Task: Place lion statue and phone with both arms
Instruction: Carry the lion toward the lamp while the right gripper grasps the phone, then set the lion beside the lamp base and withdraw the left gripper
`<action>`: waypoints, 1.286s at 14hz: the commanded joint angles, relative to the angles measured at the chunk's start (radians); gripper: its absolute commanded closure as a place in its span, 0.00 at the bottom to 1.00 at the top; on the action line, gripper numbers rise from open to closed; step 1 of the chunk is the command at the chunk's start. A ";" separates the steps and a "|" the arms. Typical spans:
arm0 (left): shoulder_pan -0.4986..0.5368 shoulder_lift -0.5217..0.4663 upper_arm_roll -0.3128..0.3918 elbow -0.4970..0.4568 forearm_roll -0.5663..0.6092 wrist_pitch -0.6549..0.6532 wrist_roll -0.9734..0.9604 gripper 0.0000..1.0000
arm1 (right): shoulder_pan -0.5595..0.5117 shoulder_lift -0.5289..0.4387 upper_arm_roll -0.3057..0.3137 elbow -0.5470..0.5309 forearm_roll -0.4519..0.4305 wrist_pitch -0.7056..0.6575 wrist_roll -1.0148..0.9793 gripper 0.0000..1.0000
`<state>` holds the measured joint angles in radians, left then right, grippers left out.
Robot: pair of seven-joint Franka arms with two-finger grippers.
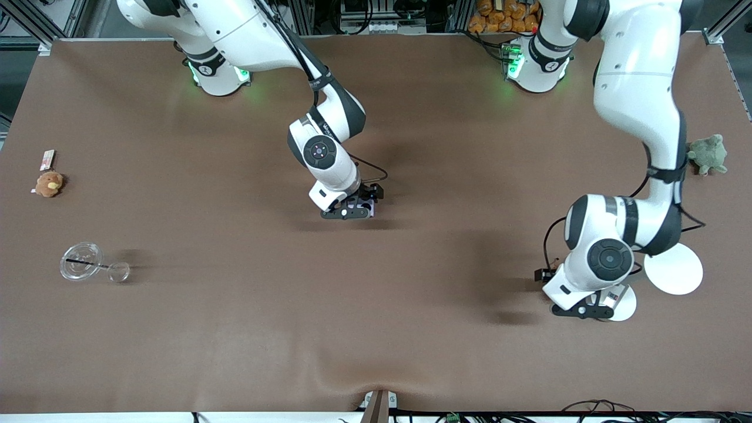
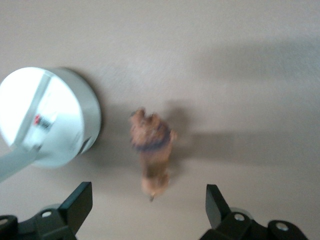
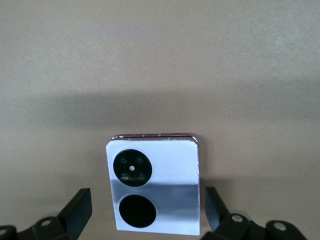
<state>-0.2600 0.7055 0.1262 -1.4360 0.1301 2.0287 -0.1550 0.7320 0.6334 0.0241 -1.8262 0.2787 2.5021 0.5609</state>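
The lion statue [image 2: 152, 150], a small brown figurine, rests on the table beside a white round disc [image 2: 47, 115]. My left gripper [image 2: 147, 205] hangs open right over it. Its black fingers [image 2: 77, 205] stand wide on either side, touching nothing. In the front view the left gripper [image 1: 587, 310] is low at the left arm's end of the table, and the arm hides the lion. The pale lavender phone [image 3: 165, 170] lies flat near the table's middle, camera circles up. My right gripper [image 3: 146, 210] straddles it open, fingers clear of its edges. In the front view the right gripper [image 1: 352, 210] is down around the phone [image 1: 361, 204].
Two white discs [image 1: 674, 269] [image 1: 625, 302] lie beside the left gripper. A green plush turtle [image 1: 708, 154] sits at the table's edge by the left arm. At the right arm's end are a tan plush toy [image 1: 49, 184], a small card [image 1: 47, 159] and clear glassware [image 1: 81, 261].
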 commanded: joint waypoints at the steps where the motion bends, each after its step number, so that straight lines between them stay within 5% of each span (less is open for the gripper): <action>1: 0.010 -0.157 -0.019 -0.059 -0.035 -0.132 0.006 0.00 | 0.033 0.025 -0.024 0.016 0.002 0.018 0.013 0.00; 8: 0.111 -0.550 -0.019 -0.382 -0.086 -0.123 0.018 0.00 | 0.110 0.055 -0.084 0.016 -0.007 0.041 0.013 0.00; 10: 0.131 -0.564 -0.019 -0.376 -0.086 -0.133 0.063 0.00 | 0.113 0.055 -0.090 0.016 -0.033 0.038 0.007 0.28; 11: 0.131 -0.573 -0.019 -0.374 -0.087 -0.134 0.064 0.00 | 0.112 0.051 -0.092 0.018 -0.047 0.031 0.013 0.74; 13: 0.131 -0.613 -0.019 -0.374 -0.086 -0.149 0.065 0.00 | 0.109 0.043 -0.096 0.022 -0.056 0.015 0.034 0.98; 18: 0.122 -0.672 -0.022 -0.292 -0.087 -0.237 0.069 0.00 | 0.096 -0.056 -0.206 0.113 -0.052 -0.352 0.050 1.00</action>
<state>-0.1339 0.0529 0.1073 -1.7695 0.0556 1.8401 -0.0982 0.8288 0.6489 -0.1257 -1.7370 0.2476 2.2824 0.5804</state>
